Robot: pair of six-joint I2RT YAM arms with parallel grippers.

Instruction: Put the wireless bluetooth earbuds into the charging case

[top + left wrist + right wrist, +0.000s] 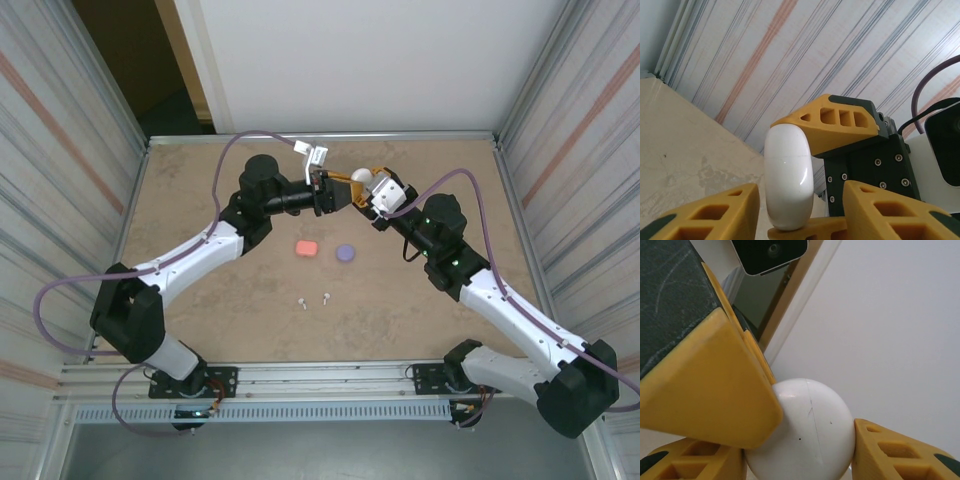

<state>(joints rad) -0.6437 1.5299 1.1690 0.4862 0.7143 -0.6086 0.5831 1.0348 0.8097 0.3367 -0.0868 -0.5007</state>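
The white case [361,177] is up in the air at the upper middle of the top view, between the two arms; the right gripper [799,450] holds it, with one finger on each side of the round shell. The left gripper [802,195] has its fingers on both sides of the same case at a narrow opening; one finger [715,385] lies on the shell, but I cannot tell whether the pair really grips it.

The earbuds [302,303], two white ones, lie on the table [200,200] in the lower middle of the frame, well apart from the case; a pink case [307,248] and a purple case [346,253] lie just above them, both shut.

The step seems to be opening the white case before the earbuds go in. To do it well, the left fingers should take the lid part only, on one side of the thin seam that crosses the shell in the left wrist view; the right grip should keep the other half firm; the lid should turn around its hinge, not be pulled straight. The shell is smooth and rounded, so it may slip out; slow force is safer.
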